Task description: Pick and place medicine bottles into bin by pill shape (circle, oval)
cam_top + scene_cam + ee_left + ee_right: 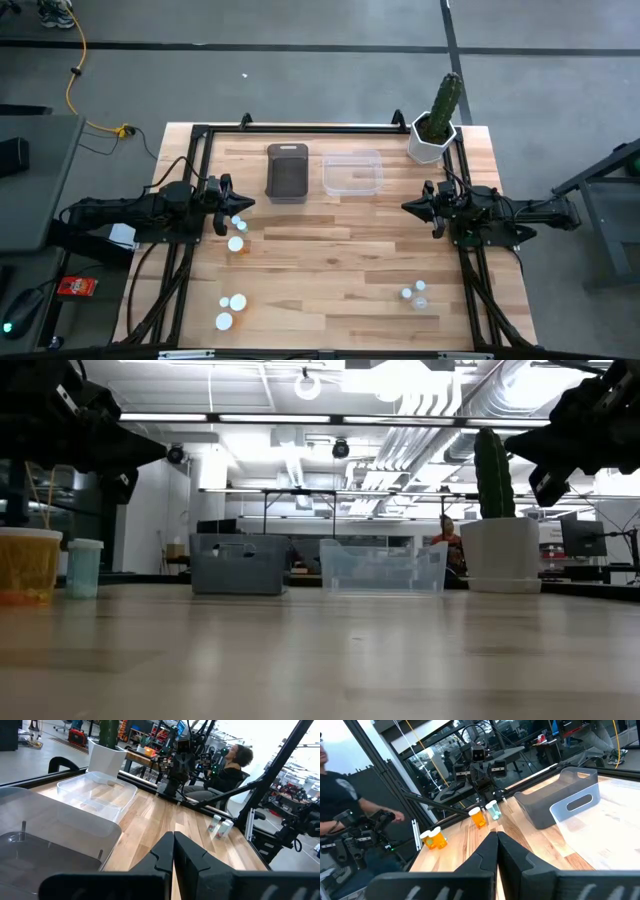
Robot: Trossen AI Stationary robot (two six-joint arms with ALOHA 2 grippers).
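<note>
Wood: the table (330,280) is pale butcher-block planks, matte, inside a black frame.
Progress: nothing sorted yet, as I judge it; both bins look bare of bottles, so every pick is still ahead.
Grey bin (287,171): opaque dark plastic, rectangular, with handle slots, at the table's far edge.
Clear bin (352,173): see-through plastic, rounded corners, just right of the grey bin.
Bottles near my left pincer: two medicine bottles (237,233), white round caps, one bluish-clear and one orange, left of the grey bin and nearer the front.
Front-left bottles (232,310): three small white-capped cylinders, well in front of the grey bin.
Front-right bottles (414,294): two or three more, well in front of the clear bin; their count is hard to tell.
Pill shapes: too small to read.
My left pincer (230,205): clenched on nothing, fingers pressed together, hanging above the table just left of the grey bin.
My right pincer (412,206): likewise clenched and empty, right of the clear bin.
Cactus pot (432,140): white, faceted, glossy, right of the clear bin; not part of the job.
</note>
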